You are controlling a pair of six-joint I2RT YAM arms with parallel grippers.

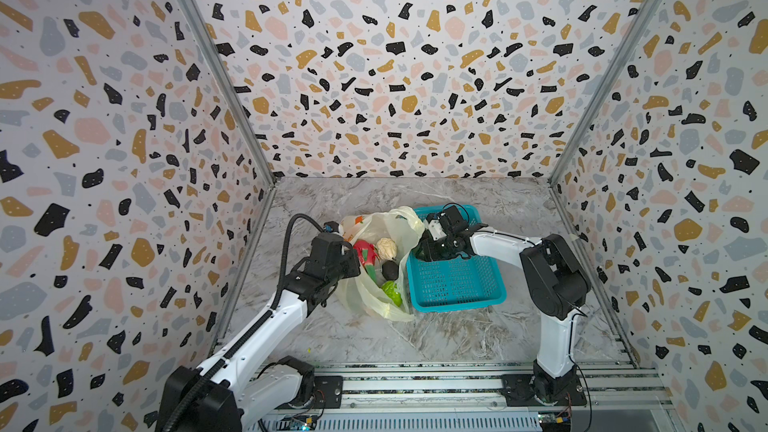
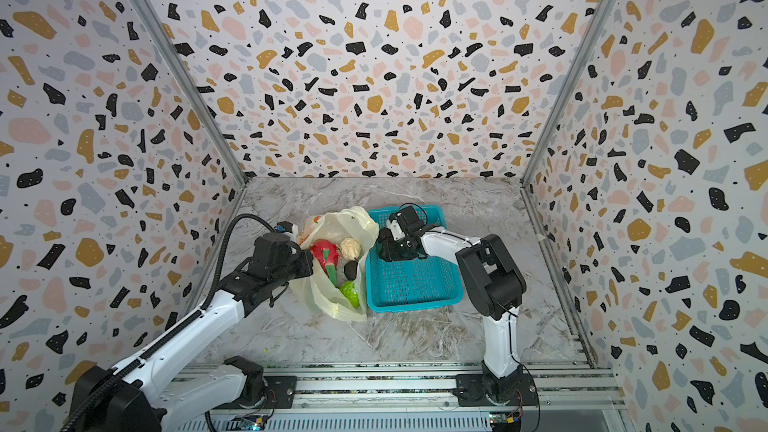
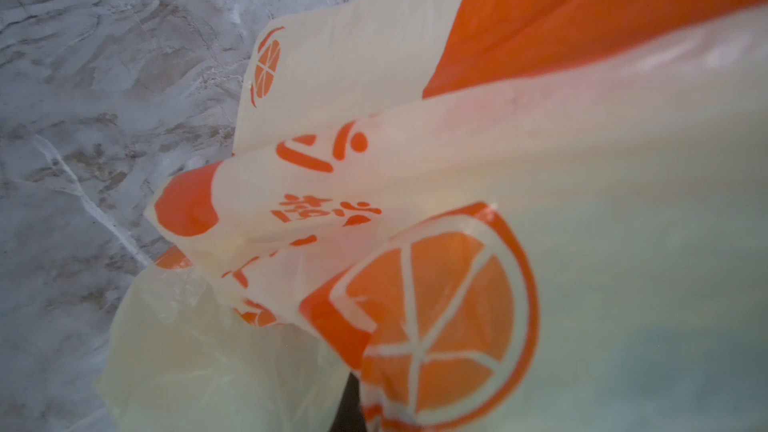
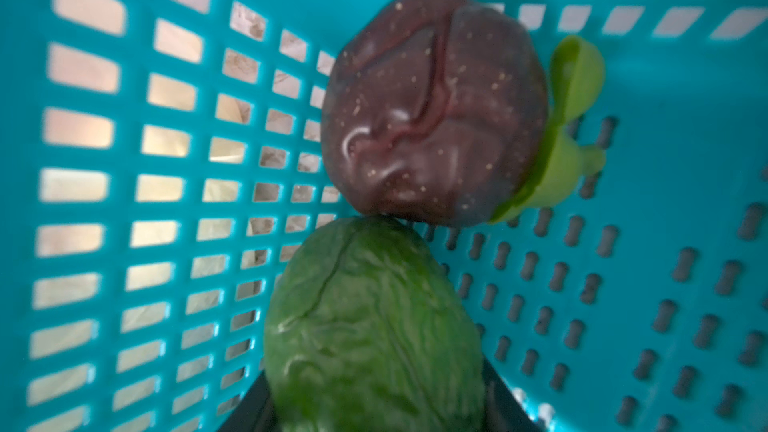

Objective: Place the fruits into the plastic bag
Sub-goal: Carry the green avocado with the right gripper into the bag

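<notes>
My left gripper (image 1: 352, 261) is pressed together, pinching the left rim of the plastic bag (image 1: 363, 299) and lifting it, so the mouth gapes upward. In both top views four fruits lie inside: dragon fruit (image 1: 365, 255), pale bumpy fruit (image 1: 386, 248), dark fruit (image 1: 390, 270) and, nearest the front, bright green fruit (image 1: 392, 292). The bag's right side touches the left wall of the teal basket (image 1: 457, 284), no gap betw. them. My right gripper (image 1: 422, 251) is down inside the basket by that wall. In the right wrist view its jaws flank the wrinkled green fruit (image 4: 374, 326) w/ dark metal tight on both sides; can't tell if they press it yet. That fruit's tip touches the maroon fruit (image 4: 432, 110), which has a green calyx, and the mesh wall stands just beside both. The rest of the basket floor is bare. There's open surface (image 1: 374, 338) in front of bag and basket, more behind, toward the back wall.
</notes>
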